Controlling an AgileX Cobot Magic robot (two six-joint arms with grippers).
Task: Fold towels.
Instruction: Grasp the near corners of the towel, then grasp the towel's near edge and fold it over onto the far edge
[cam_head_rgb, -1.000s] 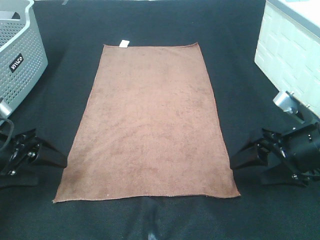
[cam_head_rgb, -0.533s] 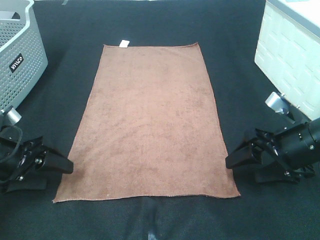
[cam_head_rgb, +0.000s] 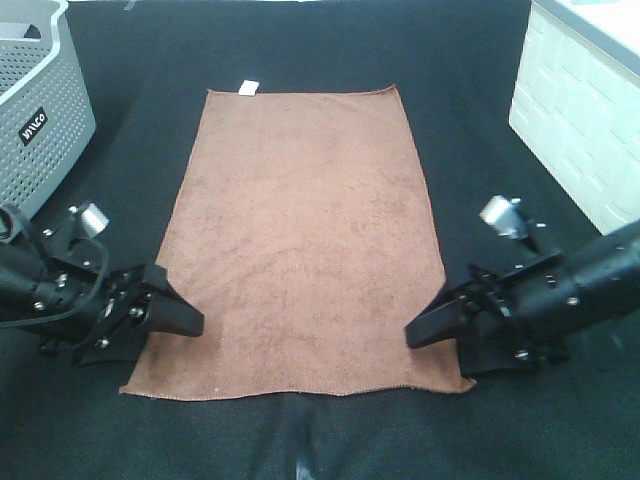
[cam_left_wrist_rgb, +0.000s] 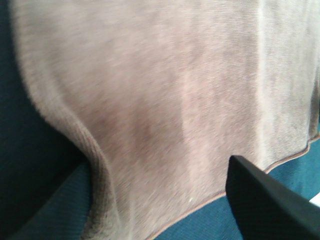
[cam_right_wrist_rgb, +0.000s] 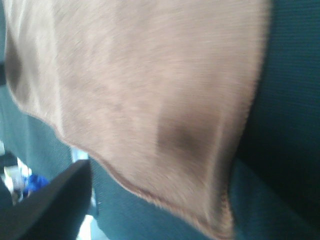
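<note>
The towel lies flat on the black table, its long axis running away from the robot. The left gripper and the right gripper flank its near end, one at each long edge, equally near. Both jaws are spread wide and grip nothing

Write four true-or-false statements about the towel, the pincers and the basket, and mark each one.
1. The towel lies spread out, unfolded. True.
2. Its white tag sits at a near corner. False: the tag is at the far left corner.
3. A grey basket stands at the far left. True.
4. The left pincer and right pincer are at the towel's far edge. False: they are at its near corners.
</note>
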